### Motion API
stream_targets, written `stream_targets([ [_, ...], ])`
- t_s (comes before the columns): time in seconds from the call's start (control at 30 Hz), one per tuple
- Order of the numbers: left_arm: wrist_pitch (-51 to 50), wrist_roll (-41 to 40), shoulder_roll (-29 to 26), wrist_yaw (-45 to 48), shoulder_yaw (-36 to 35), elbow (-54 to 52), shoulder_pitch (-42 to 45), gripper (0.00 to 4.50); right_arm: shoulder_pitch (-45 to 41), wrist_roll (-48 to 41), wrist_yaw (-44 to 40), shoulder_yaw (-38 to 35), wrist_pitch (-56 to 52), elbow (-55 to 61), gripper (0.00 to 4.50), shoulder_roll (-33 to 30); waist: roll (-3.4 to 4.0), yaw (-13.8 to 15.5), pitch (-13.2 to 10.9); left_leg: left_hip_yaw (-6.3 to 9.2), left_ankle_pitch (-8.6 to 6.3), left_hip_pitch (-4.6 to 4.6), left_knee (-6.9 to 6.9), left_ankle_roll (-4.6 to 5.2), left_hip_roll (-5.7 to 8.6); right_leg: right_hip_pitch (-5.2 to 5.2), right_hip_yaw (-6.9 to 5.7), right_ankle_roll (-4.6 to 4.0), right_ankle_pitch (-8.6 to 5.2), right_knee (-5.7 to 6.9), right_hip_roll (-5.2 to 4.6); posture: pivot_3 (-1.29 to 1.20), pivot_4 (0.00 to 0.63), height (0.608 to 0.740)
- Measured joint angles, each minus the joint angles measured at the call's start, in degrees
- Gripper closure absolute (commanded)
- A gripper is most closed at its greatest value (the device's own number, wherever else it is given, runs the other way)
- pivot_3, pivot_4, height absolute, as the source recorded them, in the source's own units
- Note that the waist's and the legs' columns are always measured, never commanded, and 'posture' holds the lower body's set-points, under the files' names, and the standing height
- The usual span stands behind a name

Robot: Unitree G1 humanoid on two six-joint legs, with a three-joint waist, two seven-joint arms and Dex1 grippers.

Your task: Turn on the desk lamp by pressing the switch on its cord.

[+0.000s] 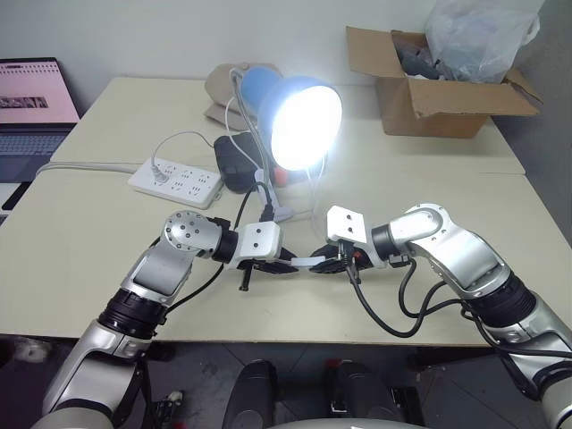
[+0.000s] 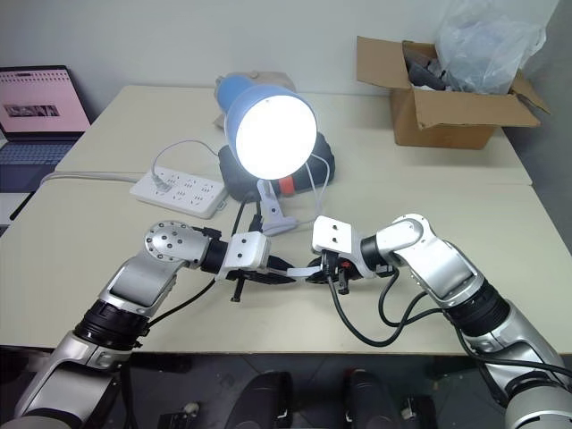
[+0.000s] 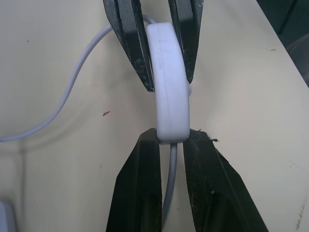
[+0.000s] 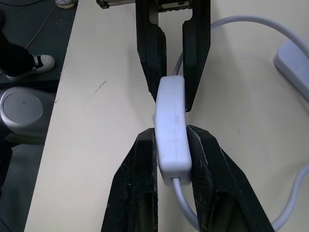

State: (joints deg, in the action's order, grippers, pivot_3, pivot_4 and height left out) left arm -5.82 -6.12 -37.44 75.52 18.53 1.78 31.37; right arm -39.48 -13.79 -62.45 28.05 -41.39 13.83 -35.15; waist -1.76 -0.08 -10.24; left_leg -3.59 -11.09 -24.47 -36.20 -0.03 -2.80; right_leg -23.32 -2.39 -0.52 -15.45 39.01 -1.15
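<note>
The blue desk lamp [image 1: 299, 121] stands lit at the middle of the table, its bulb glowing brightly. Its thin white cord [image 3: 72, 82] runs across the tabletop to the small white oblong switch [image 1: 308, 261], held just above the table near the front edge. My left gripper [image 1: 290, 265] is shut on one end of the switch [image 3: 169, 92]. My right gripper [image 1: 326, 261] faces it and is shut on the other end of the switch [image 4: 171, 130]. The two pairs of black fingers meet tip to tip around it.
A white power strip [image 1: 176, 181] lies left of the lamp with a thick grey cable. A black object [image 1: 234, 165] sits behind the lamp's base. An open cardboard box [image 1: 438, 85] holding a plastic bag is at the back right. A laptop [image 1: 36, 103] is at the far left.
</note>
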Motion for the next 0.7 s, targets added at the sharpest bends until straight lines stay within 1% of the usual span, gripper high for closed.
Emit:
stream_targets([
  [0.1, 0.0, -0.01, 0.16, -0.28, 0.0, -0.08, 0.0, 4.15, 0.02, 0.1, 0.02, -0.02, 0.45, -0.15, 2.37, 0.17, 0.0, 0.0, 0.0, 0.0, 0.0, 0.0, 0.0, 0.0, 0.0, 0.0, 0.0, 0.0, 0.0, 0.0, 0.0, 0.0, 0.15, 0.74],
  [0.13, 0.0, -0.01, 0.16, -0.39, 0.0, -0.12, 0.0, 4.15, 0.02, 0.09, 0.02, -0.02, 0.52, -0.17, 2.05, 0.18, 0.0, 0.0, 0.0, 0.0, 0.0, 0.0, 0.0, 0.0, 0.0, 0.0, 0.0, 0.0, 0.0, 0.0, 0.0, 0.0, 0.15, 0.74],
  [0.17, 0.0, -0.01, 0.16, -0.4, 0.0, -0.13, 0.0, 4.15, 0.02, 0.09, 0.01, -0.02, 0.52, -0.18, 1.97, 0.19, 0.0, 0.0, 0.0, 0.0, 0.0, 0.0, 0.0, 0.0, 0.0, 0.0, 0.0, 0.0, 0.0, 0.0, 0.0, 0.0, 0.15, 0.74],
  [0.3, 0.0, -0.02, 0.16, -0.46, 0.0, -0.56, 0.01, 4.15, 0.01, -0.36, -0.08, -0.24, 0.58, -0.2, 1.11, 0.23, 0.0, 0.0, 0.0, 0.0, 0.0, 0.0, 0.0, 0.0, 0.0, 0.0, 0.0, 0.0, 0.0, 0.0, 0.0, 0.0, 0.15, 0.74],
  [0.33, 0.02, -0.02, 0.16, -0.46, 0.0, -0.71, 0.03, 4.15, 0.01, -0.6, -0.15, -0.52, 0.58, -0.19, 0.69, 0.24, 0.0, 0.0, 0.0, 0.0, 0.0, 0.0, 0.0, 0.0, 0.0, 0.0, 0.0, 0.0, 0.0, 0.0, 0.0, 0.0, 0.15, 0.74],
  [0.37, 0.02, -0.02, 0.16, -0.46, 0.0, -0.71, 0.03, 4.15, 0.01, -0.71, -0.16, -0.59, 0.58, -0.19, 0.61, 0.24, 0.0, 0.0, 0.0, 0.0, 0.0, 0.0, 0.0, 0.0, 0.0, 0.0, 0.0, 0.0, 0.0, 0.0, 0.0, 0.0, 0.15, 0.74],
  [0.43, 0.02, -0.01, 0.16, -0.43, 0.0, -0.7, 0.04, 4.15, 0.01, -0.99, -0.36, -1.12, 0.57, -0.11, 0.15, 0.24, 0.0, 0.0, 0.0, 0.0, 0.0, 0.0, 0.0, 0.0, 0.0, 0.0, 0.0, 0.0, 0.0, 0.0, 0.0, 0.0, 0.15, 0.74],
  [0.5, 0.02, 0.08, 0.14, -0.37, 0.0, -0.7, 0.04, 4.15, 0.01, -1.51, -0.67, -1.83, 0.46, 0.29, 0.0, 0.22, 0.0, 0.0, 0.0, 0.0, 0.0, 0.0, 0.0, 0.0, 0.0, 0.0, 0.0, 0.0, 0.0, 0.0, 0.0, 0.0, 0.15, 0.74],
  [0.6, 0.16, 1.09, -0.25, -0.31, 0.25, -0.46, 0.06, 4.15, 0.01, -3.36, -1.42, -3.71, 0.03, 3.09, 0.0, -0.67, 0.0, 0.01, 0.0, 0.0, 0.0, 0.0, 0.0, 0.0, 0.0, 0.0, 0.0, 0.0, 0.0, 0.0, 0.0, 0.0, 0.15, 0.74],
  [0.67, 0.22, 1.65, -0.28, -0.47, 0.32, -0.18, 0.07, 4.15, 0.14, -4.79, -2.08, -5.4, -0.69, 5.29, 0.0, -2.44, 0.02, 0.08, -0.01, 0.0, 0.0, -0.01, 0.0, 0.0, 0.02, 0.0, 0.0, 0.0, 0.0, -0.01, -0.01, 0.0, 0.15, 0.74],
  [0.7, 0.17, 2.12, -0.48, -0.7, 0.32, 0.58, 0.04, 4.15, 0.15, -5.89, -2.49, -8.05, -1.33, 7.11, 0.0, -4.35, 0.01, 0.14, -0.01, 0.0, 0.0, -0.01, 0.0, 0.0, 0.02, 0.01, -0.01, 0.0, 0.0, -0.03, -0.02, 0.0, 0.15, 0.74],
])
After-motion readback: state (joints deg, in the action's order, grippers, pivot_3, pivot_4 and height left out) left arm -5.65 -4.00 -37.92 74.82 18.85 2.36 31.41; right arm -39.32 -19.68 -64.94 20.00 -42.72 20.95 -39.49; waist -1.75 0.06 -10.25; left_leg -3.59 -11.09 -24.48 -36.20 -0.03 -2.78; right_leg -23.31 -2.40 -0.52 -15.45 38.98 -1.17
